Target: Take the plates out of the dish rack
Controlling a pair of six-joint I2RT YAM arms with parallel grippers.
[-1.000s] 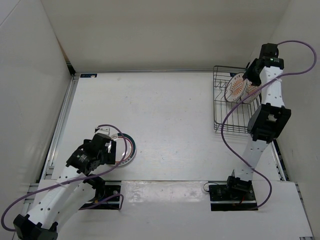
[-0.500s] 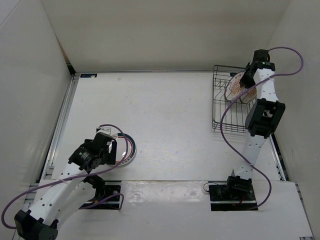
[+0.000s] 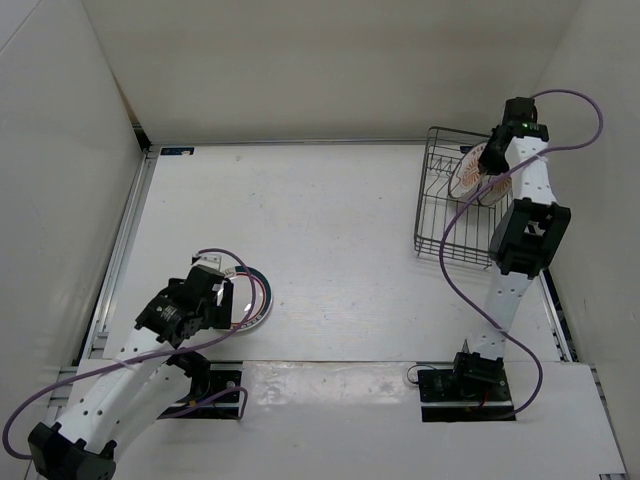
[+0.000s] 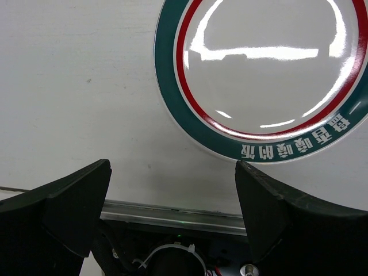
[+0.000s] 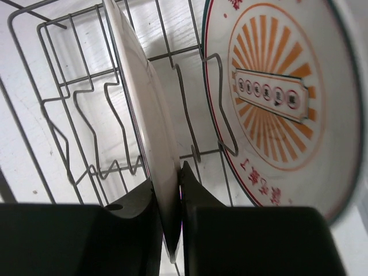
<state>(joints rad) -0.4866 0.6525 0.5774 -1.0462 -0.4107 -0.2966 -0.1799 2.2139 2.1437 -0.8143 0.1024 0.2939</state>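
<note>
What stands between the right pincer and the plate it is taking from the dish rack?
Nothing visible. The right pincer is shut on the rim of the edge-on plate; the sunburst plate stands beside it, clear of the fingers.

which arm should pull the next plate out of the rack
Right. The right pincer pinches the rim of an upright plate inside the dish rack. The left pincer hangs open beside the green-ringed plate lying on the table, far from the rack.
</note>
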